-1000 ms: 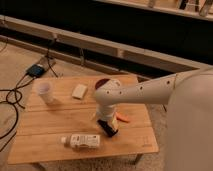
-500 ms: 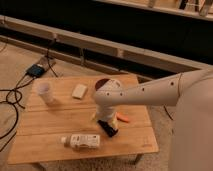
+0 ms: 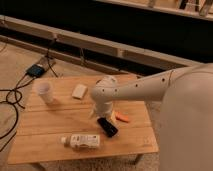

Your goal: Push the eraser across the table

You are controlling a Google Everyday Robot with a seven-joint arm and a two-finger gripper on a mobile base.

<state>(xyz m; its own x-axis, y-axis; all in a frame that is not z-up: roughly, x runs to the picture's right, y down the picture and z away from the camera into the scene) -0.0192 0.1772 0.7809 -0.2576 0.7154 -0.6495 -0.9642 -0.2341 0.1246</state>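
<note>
- Since a second ago my wrist has shifted only slightly over the middle of the surface. The small flat black oblong eraser [image 3: 108, 127] now shows more fully below it.
- Camera view: my white arm reaches in from the right, and my fingers [image 3: 98, 114] hang under the rounded wrist, just above the eraser's far end. I cannot tell how far apart they are, or whether they touch it.
- The eraser lies askew on the low light wooden plank surface [image 3: 50, 125], right of centre.
- The short orange carrot [image 3: 122, 118] lies just beside it on the right.
- The clear plastic bottle with a pale label [image 3: 82, 141] lies on its side near the front edge.
- The white cup [image 3: 45, 92] and the pale beige rectangular block [image 3: 79, 90] sit towards the far left, well apart from the eraser.
</note>
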